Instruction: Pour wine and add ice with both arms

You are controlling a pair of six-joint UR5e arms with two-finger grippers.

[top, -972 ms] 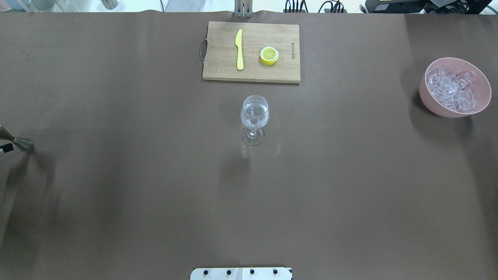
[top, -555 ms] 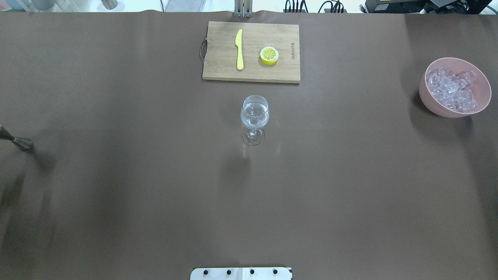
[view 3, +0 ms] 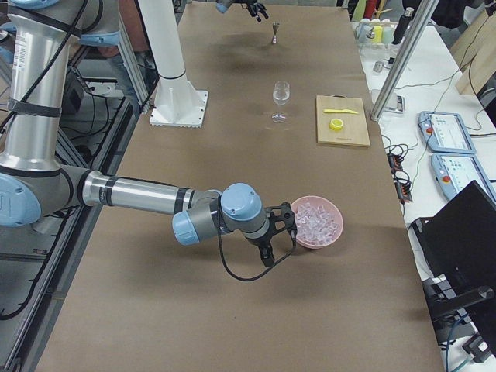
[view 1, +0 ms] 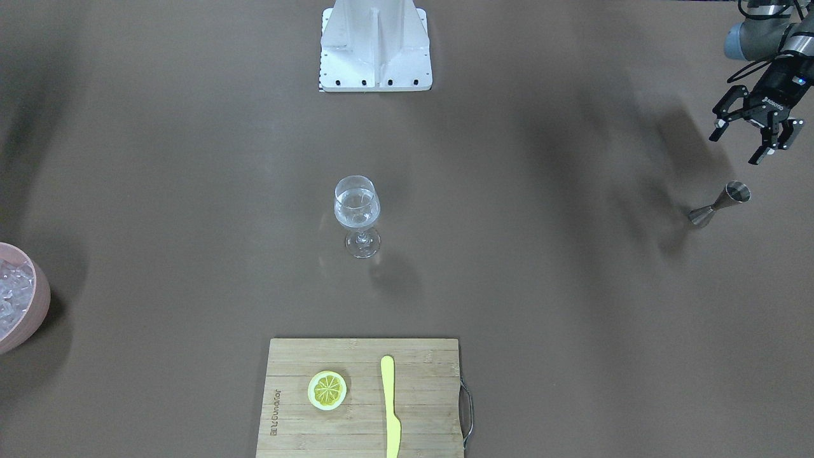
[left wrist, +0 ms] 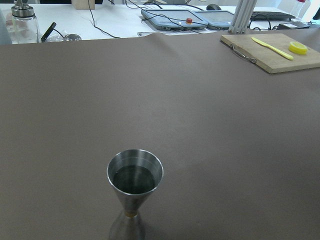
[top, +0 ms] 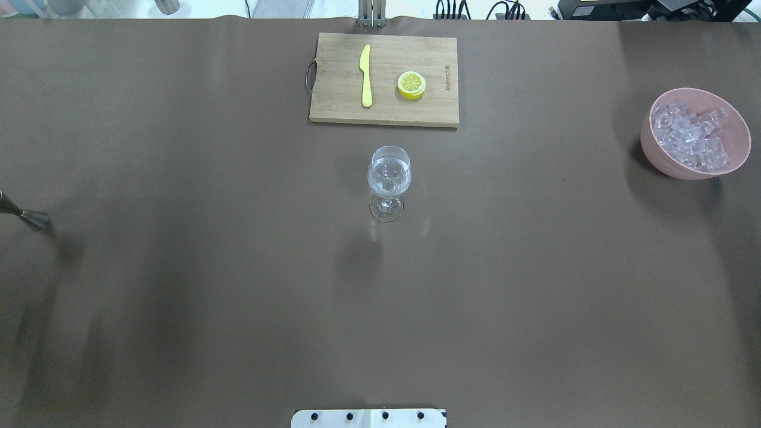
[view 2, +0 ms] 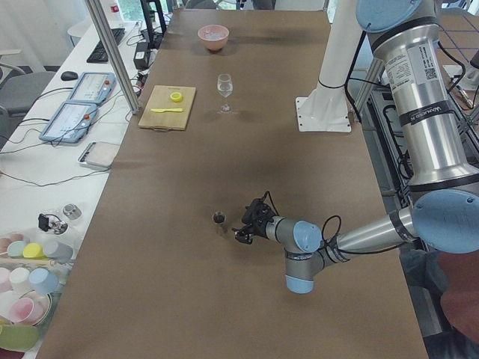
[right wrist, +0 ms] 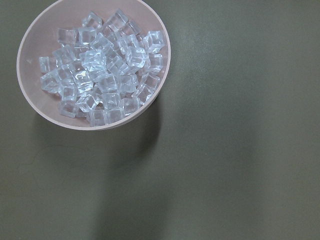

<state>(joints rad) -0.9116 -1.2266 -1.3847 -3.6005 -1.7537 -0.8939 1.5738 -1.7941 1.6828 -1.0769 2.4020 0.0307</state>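
Observation:
A clear stemmed glass [top: 389, 178] stands mid-table with the wine [view 1: 357, 213], a clear liquid, in its bowl. The ice [right wrist: 100, 75] fills a pink bowl [top: 737, 128] at the table's right end. In the front-facing view my left gripper [view 1: 736, 149] hangs open and empty just behind a steel jigger [view 1: 722, 203], which stands upright on the table on its own. The left wrist view looks down into that jigger [left wrist: 134, 172]. The right gripper [view 3: 279, 236] hovers beside the pink bowl [view 3: 333, 232]. It shows only in the exterior right view, where it hangs open.
A wooden cutting board [top: 416, 53] lies beyond the glass with a yellow knife [top: 365, 74] and a lemon slice [top: 411, 84] on it. The white pedestal [view 1: 375, 44] stands at the robot's side of the table. Bottles and devices sit on a side bench.
The tip of my left gripper at the overhead view's left edge has drawn back out of that view. The jigger stays standing in place. Glass and bowl have not moved.

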